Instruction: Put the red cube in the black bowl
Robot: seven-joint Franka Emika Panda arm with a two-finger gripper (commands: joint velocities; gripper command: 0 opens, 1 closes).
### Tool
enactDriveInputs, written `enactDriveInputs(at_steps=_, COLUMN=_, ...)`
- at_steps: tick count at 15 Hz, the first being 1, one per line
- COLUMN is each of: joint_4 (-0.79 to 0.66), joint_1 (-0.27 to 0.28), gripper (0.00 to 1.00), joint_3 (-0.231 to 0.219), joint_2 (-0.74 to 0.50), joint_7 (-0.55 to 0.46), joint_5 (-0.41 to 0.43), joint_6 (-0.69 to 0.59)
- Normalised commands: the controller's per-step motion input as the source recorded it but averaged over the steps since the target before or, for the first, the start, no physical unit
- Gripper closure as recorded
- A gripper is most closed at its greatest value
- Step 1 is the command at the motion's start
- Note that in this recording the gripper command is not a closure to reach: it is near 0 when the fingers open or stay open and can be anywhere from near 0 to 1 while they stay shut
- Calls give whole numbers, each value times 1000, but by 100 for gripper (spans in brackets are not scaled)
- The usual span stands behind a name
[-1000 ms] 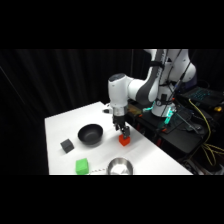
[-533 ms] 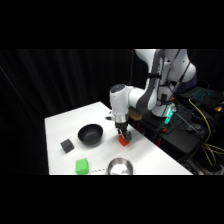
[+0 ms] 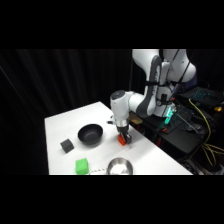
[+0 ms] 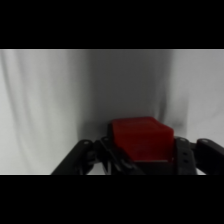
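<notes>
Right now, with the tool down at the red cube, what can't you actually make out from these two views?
- Side view: the tool covers most of the red cube, so whether the cube rests on the table or is lifted is unclear.
- Wrist view: the tool's fingertips are in view on either side of the cube; contact with the red cube is hidden.
- Wrist view: the black bowl lies outside the frame.
- Side view: the black bowl's inside is too dark to read.

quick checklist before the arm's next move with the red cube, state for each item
1. Red cube between the gripper fingers: ok.
2. Fingers closed firmly on the cube: cannot tell.
3. Cube lifted off the table: cannot tell.
4. Black bowl empty and upright: ok.
5. Path from cube to bowl free of the dark grey cube, green cube and silver bowl: ok.
</notes>
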Motion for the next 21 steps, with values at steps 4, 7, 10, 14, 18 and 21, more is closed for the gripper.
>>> enactDriveInputs(at_steps=4, joint_4=-34, joint_1=176, gripper=100, joint_3=-164, joint_2=-116, joint_7=176, joint_5=-138, joint_6=44)
enactDriveInputs(at_steps=7, joint_4=-125, joint_1=137, gripper=100, joint_3=-184, joint_2=-475, joint_7=129, joint_5=-201, joint_6=-272)
enactDriveInputs(at_steps=10, joint_4=-118, joint_1=1, gripper=100, joint_3=-124, joint_2=-674, joint_7=23, joint_5=-201, joint_6=-428)
enactDriveInputs(at_steps=14, joint_4=11, joint_1=-111, gripper=100, joint_3=-77, joint_2=-567, joint_7=43, joint_5=-225, joint_6=-361)
enactDriveInputs(at_steps=18, joint_4=250, joint_1=-197, gripper=100, joint_3=-35, joint_2=-193, joint_7=31, joint_5=-122, joint_6=-197)
enactDriveInputs(at_steps=21, joint_4=382, joint_1=-156, gripper=100, joint_3=-27, joint_2=112, joint_7=21, joint_5=-25, joint_6=-72)
